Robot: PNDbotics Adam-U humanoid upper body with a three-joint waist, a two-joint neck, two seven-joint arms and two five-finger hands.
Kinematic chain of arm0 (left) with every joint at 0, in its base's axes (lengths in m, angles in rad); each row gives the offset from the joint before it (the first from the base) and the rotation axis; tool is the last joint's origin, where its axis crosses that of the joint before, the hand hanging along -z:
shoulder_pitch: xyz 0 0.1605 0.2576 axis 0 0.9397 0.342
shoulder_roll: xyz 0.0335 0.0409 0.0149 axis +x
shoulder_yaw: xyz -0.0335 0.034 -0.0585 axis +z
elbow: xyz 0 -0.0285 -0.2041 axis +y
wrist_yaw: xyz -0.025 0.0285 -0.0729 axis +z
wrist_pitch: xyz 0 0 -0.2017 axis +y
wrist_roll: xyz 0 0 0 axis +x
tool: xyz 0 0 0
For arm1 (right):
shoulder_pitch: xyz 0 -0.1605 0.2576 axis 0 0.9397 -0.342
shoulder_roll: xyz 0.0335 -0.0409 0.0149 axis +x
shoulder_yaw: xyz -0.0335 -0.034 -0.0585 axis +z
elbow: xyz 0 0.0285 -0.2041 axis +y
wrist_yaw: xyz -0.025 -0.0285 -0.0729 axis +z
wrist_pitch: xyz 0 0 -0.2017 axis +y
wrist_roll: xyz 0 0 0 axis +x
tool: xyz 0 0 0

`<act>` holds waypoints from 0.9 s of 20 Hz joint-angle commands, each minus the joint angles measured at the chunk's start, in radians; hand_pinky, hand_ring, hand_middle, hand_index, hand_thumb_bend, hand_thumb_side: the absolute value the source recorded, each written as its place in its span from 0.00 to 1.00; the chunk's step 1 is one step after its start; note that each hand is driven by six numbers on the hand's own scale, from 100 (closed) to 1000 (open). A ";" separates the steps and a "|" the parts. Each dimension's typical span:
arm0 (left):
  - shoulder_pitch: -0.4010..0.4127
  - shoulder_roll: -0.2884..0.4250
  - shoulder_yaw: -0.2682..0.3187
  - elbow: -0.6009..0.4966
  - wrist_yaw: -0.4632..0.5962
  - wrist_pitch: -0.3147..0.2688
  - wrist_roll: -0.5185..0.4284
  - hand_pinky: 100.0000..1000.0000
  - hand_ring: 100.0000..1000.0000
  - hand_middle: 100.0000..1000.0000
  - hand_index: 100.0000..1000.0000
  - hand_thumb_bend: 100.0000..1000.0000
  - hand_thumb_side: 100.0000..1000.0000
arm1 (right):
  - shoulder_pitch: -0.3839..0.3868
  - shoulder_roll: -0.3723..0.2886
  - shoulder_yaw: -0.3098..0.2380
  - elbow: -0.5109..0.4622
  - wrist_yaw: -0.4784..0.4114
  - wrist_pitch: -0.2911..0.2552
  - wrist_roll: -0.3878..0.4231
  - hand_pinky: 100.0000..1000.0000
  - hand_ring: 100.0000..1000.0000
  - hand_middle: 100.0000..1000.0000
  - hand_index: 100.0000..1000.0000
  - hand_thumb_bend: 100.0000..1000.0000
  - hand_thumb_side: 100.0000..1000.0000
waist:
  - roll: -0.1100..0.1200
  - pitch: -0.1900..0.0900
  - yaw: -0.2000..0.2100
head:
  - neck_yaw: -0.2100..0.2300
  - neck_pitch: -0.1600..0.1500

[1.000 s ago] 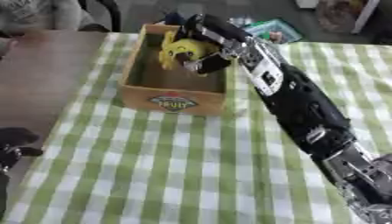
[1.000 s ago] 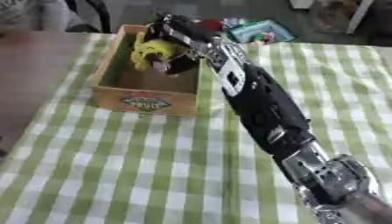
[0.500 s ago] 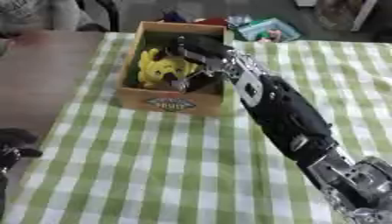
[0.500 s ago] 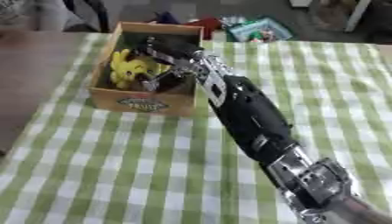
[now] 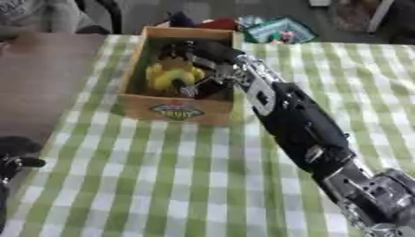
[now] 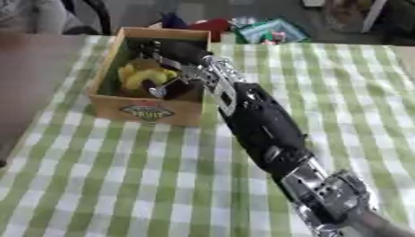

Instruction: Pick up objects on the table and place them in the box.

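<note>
A wooden box with a label on its front stands on the green checked tablecloth. Inside it lies a yellow toy. My right arm reaches across the table into the box, and my right hand is down inside it, fingers curled round the yellow toy. My left hand rests at the lower left edge of the left eye view, off the cloth; its fingers are too dark to make out.
Beyond the box at the table's far edge lie a red and a dark blue thing and a teal packet. A brown table surface lies left of the cloth.
My right hand has gone down into the box with the yellow toy. The whole picture has shifted, so the camera has moved.
</note>
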 commanded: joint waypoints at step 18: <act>0.040 0.018 0.041 -0.005 -0.012 -0.010 0.037 0.50 0.60 0.53 0.46 0.00 0.66 | 0.143 -0.197 -0.058 -0.384 -0.626 0.174 0.022 0.47 0.58 0.65 0.76 0.00 0.36 | 0.016 -0.048 -0.120 | 0.082 0.014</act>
